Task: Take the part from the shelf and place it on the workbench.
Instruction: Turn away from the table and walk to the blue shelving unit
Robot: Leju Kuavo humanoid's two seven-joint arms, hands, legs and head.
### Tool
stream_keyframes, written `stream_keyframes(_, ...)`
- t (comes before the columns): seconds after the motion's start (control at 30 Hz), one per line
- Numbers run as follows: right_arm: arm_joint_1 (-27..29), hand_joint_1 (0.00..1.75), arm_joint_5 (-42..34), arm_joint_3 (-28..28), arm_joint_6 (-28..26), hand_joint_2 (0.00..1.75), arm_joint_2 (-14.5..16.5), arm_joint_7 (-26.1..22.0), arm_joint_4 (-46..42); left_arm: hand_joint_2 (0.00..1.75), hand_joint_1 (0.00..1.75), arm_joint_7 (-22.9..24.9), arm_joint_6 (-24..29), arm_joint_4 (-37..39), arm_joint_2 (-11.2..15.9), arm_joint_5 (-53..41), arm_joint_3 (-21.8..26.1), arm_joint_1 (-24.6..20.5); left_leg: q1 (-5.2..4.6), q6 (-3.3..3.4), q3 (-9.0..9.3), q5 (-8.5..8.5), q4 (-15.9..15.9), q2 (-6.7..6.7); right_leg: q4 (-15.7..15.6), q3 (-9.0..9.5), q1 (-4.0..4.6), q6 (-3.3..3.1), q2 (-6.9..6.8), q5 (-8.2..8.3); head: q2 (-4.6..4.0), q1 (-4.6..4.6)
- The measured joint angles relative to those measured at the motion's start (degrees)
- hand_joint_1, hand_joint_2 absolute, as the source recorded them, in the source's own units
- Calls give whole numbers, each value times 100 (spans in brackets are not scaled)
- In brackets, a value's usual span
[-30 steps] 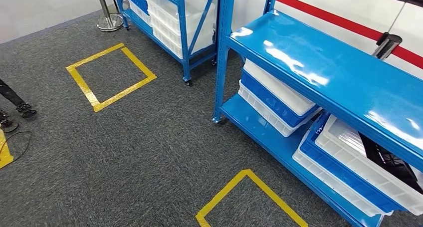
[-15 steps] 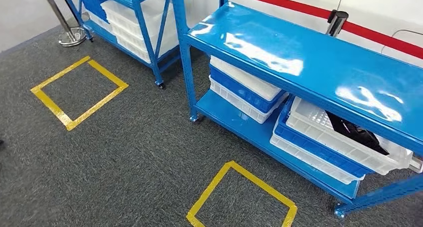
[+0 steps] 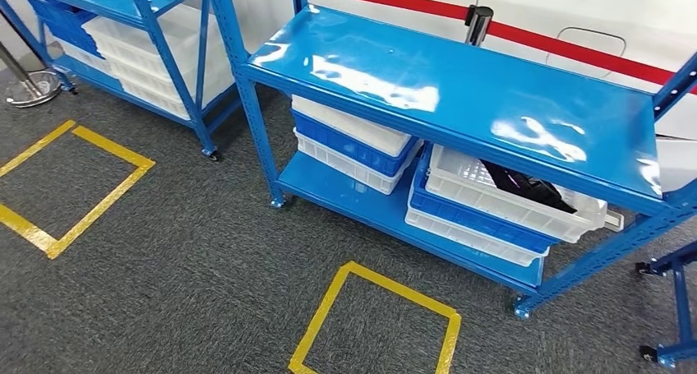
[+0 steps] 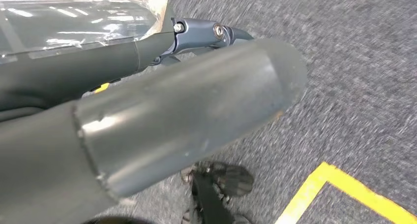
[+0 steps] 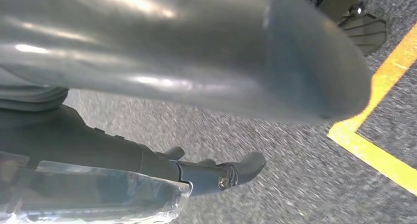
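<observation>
Between the earlier head pictures and this one the whole scene has slid toward the left of the frame: the camera has turned, and the things themselves have not moved.

Head view: we now face the blue shelf at centre frame. Its glossy top deck carries nothing. On the lower deck sit two stacks of white and blue bins. The dark part lies in the top white bin of the right-hand stack, at centre right of the frame, partly hidden under the top deck. A yellow floor square is taped on the grey carpet just in front of the shelf, at lower centre. A second blue shelf with white bins stands at upper left.

Left wrist view: the left robot hand hangs over carpet, with yellow tape at lower right. We see its thumb and one dark finger, and nothing in them; whether it is open or closed we cannot tell.

Right wrist view: the right robot hand likewise hangs over carpet beside yellow tape. Its state we cannot tell.

Progress, in our judgement: the approach is under way. The part is not yet grasped; reaching, lifting, carrying and placing on the table all remain.
</observation>
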Motion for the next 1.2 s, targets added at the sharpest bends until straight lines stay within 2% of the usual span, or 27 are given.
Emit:
stream_keyframes(0.07, -15, 0, 4, 1, 2, 0, -5, -1, -1, 0, 0, -2, 4, 0, -3, 6, 4, 6, -6, 42, -5, 13, -25, 174, 711, -362, -6, -39, -342, -340, 1, 28)
stream_keyframes(0.13, -20, 0, 6, 1, 7, 0, -11, -1, -1, 0, 0, -2, 4, 1, -4, 9, 8, 12, -15, 38, -20, 8, -23, 360, 1366, -674, -39, -7, -440, -574, 0, 46)
stream_keyframes(0.17, -12, 0, 7, 1, 8, 0, -15, -1, -1, 0, 0, -1, 4, 1, -6, 10, 9, 13, -13, 31, -24, 5, -22, 440, 1388, -665, -59, 44, -459, -556, 0, 48)
stream_keyframes(0.2, -4, 0, 8, 1, 9, 0, -22, -1, -1, 0, 0, 1, 4, 1, -7, 11, 10, 12, -5, 19, -21, -1, -20, 517, 1188, -537, -82, 109, -493, -462, 0, 49)
stream_keyframes(0.23, 2, 0, 10, 1, 10, 0, -30, -2, -1, 0, 0, 1, 4, 1, -9, 12, 11, 11, 2, -2, -8, -12, -15, 583, 777, -297, -107, 173, -585, -313, 1, 50)
stream_keyframes(0.27, -3, 0, 13, 1, 10, 0, -32, -2, -1, 0, 0, 2, 5, 1, -9, 12, 13, 11, -5, -36, 8, -31, -7, 645, 328, -43, -121, 215, -746, -172, 1, 60)
stream_keyframes(0.3, -17, 0, 15, 1, 11, 0, -32, -3, -1, 0, 0, 2, 7, 1, -9, 13, 16, 11, -16, -78, 28, -54, 2, 703, -20, 157, -114, 224, -875, -62, 1, 63)
stream_keyframes(0.33, -31, 0, 19, 1, 12, 0, -29, -5, -1, 0, 0, 2, 12, 1, -8, 16, 21, 9, -33, -121, 52, -76, 11, 759, -226, 267, -104, 206, -967, -4, 1, 53)
stream_keyframes(0.37, -39, 0, 22, 1, 13, 0, -26, -5, -1, 0, 0, 2, 16, 1, -8, 18, 27, 3, -44, -160, 76, -95, 14, 814, -283, 284, -81, 171, -984, 10, 0, 44)
stream_keyframes(0.4, -38, 0, 23, 1, 14, 0, -27, -6, -1, 0, 0, 1, 20, 1, -10, 19, 32, -6, -38, -191, 103, -109, 11, 870, -277, 268, -64, 132, -910, 15, 0, 27)
stream_keyframes(0.43, -33, 0, 21, 1, 14, 0, -28, -4, -1, 0, 0, 1, 21, 1, -13, 15, 36, -16, -17, -225, 122, -131, 19, 894, -278, 265, -96, 92, -839, 19, -1, 13)
stream_keyframes(0.47, -30, 0, 15, 0, 14, 0, -30, -2, -1, 0, 0, 0, 21, 1, -16, 6, 36, -24, 8, -256, 116, -193, 76, 829, -283, 274, -118, 54, -771, 27, -1, 6)
stream_keyframes(0.5, -30, 0, 6, -1, 14, 0, -31, 2, -1, 0, 0, 0, 20, 1, -19, -5, 37, -29, 30, -282, 67, -316, 225, 696, -288, 288, -140, 3, -705, 40, -1, -4)
stream_keyframes(0.53, -32, 0, -3, -2, 14, 0, -30, 5, -1, 0, 0, 3, 20, 1, -20, -17, 37, -27, 48, -302, -45, -500, 503, 517, -292, 302, -160, -40, -639, 55, -1, -14)
stream_keyframes(0.57, -33, 0, -12, -3, 14, 0, -26, 7, -1, 0, 0, 9, 20, 1, -20, -26, 37, -22, 52, -308, -209, -716, 881, 344, -290, 297, -140, -70, -574, 61, 0, -24)
stream_keyframes(0.6, -32, 0, -17, -3, 13, 0, -21, 8, -1, 0, 0, 17, 20, 1, -21, -32, 37, -15, 54, -308, -393, -902, 1279, 243, -288, 294, -122, -95, -501, 65, 0, -25)
stream_keyframes(0.63, -30, 0, -21, -3, 12, 0, -16, 8, -1, 0, 0, 27, 20, 1, -21, -39, 37, -8, 54, -305, -546, -999, 1583, 196, -286, 294, -107, -102, -422, 66, 0, -24)
stream_keyframes(0.67, -26, 0, -23, -3, 7, 0, -12, 7, -1, 0, 0, 36, 20, 1, -20, -46, 37, -5, 54, -298, -622, -975, 1700, 180, -284, 299, -95, -107, -355, 64, 0, -24)
stream_keyframes(0.7, -21, 0, -24, -4, -1, 0, -10, 1, -1, 0, 0, 43, 20, 1, -19, -52, 37, -7, 54, -286, -596, -830, 1588, 175, -282, 311, -88, -108, -292, 63, -1, -24)
stream_keyframes(0.77, -13, 0, -20, -5, -29, 0, -6, -18, -1, 0, 0, 51, 23, 1, -16, -57, 37, -18, 58, -251, -324, -371, 876, 140, -278, 336, -83, -106, -200, 56, -1, -26)
stream_keyframes(0.8, -13, 0, -13, -5, -49, 0, -2, -26, -1, 0, 0, 53, 28, 1, -16, -57, 37, -27, 55, -236, -186, -204, 515, 109, -268, 333, -62, -92, -160, 47, -1, -23)
stream_keyframes(0.83, -15, 0, -4, -5, -73, 0, 2, -24, -1, 0, 0, 59, 33, 1, -16, -57, 37, -35, 48, -223, -101, -110, 271, 81, -262, 320, -46, -73, -138, 43, 0, -20)
stream_keyframes(0.9, -13, 0, 15, -5, -111, 0, 2, -5, -1, 0, 0, 91, 39, 1, -25, -48, 37, -45, 22, -222, -74, -85, 129, 55, -242, 259, 15, -51, -124, 20, 1, -13)
stream_keyframes(0.97, -4, 0, 28, -5, -123, 0, -1, 12, -1, 0, 0, 130, 37, 1, -33, -31, 38, -45, -20, -213, -84, -74, 124, 53, -241, 226, 32, -38, -133, 11, 1, -14)
stream_keyframes(1.07, -7, 0, 42, -5, -124, 0, 3, 16, -1, 0, 0, 144, 37, 1, -30, -22, 40, -47, -81, -166, -103, -60, 128, 49, -249, 241, 2, 13, -137, 30, 0, -16)
stream_keyframes(1.2, -1, 0, 52, -5, -118, 0, 6, 21, -1, 0, 0, 144, 33, 1, -30, -20, 41, -48, -101, -135, -121, -44, 131, 50, -265, 258, -20, 43, -136, 50, 1, -13)
